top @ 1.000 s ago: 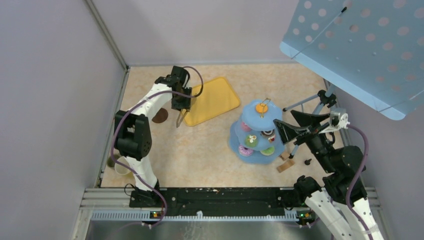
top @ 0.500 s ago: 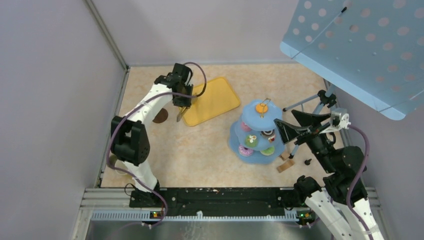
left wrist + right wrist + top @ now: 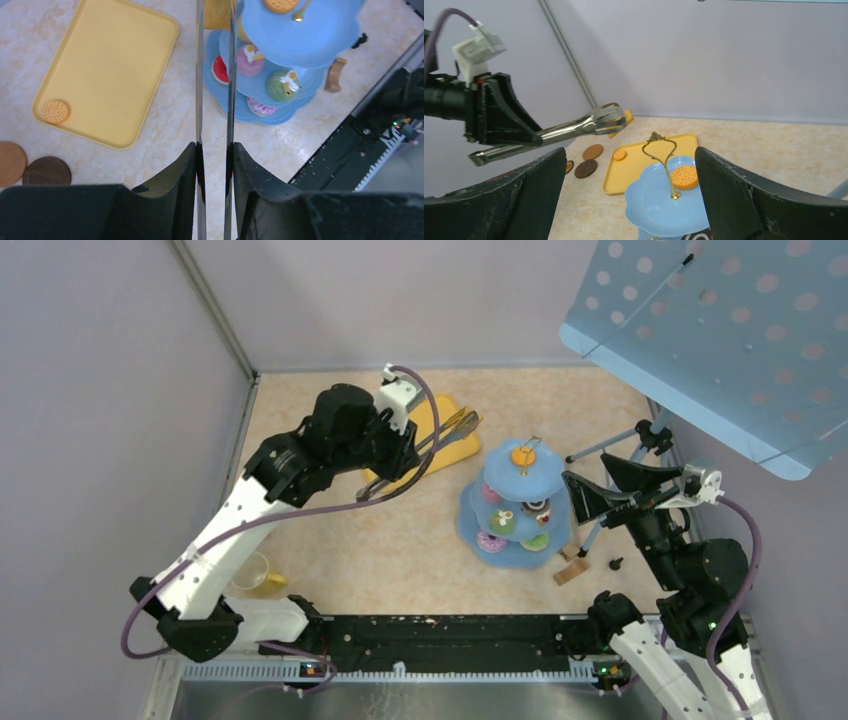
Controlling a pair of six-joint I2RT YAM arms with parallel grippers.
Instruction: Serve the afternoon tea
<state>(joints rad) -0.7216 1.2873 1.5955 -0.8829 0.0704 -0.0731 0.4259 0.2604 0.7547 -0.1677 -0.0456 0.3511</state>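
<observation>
Left wrist view: left gripper (image 3: pixel 215 149) clamped on tongs (image 3: pixel 199 75), orange biscuit (image 3: pixel 217 14) between tips; right gripper (image 3: pixel 629 152) spread wide.

One three-tier stand (image 3: pixel 538 476) carries at least seven donuts and cupcakes (image 3: pixel 501 521) and one top biscuit (image 3: pixel 522 455). Left of the stand: one yellow tray (image 3: pixel 110 65), one tray biscuit (image 3: pixel 56 111), three coasters (image 3: pixel 46 171), one tongs (image 3: pixel 199 75) and one yellow mug (image 3: pixel 250 573).

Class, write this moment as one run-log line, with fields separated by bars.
left gripper: shut on tongs | tongs: pinching orange biscuit | right gripper: open, empty | yellow tray: one loose biscuit
</observation>
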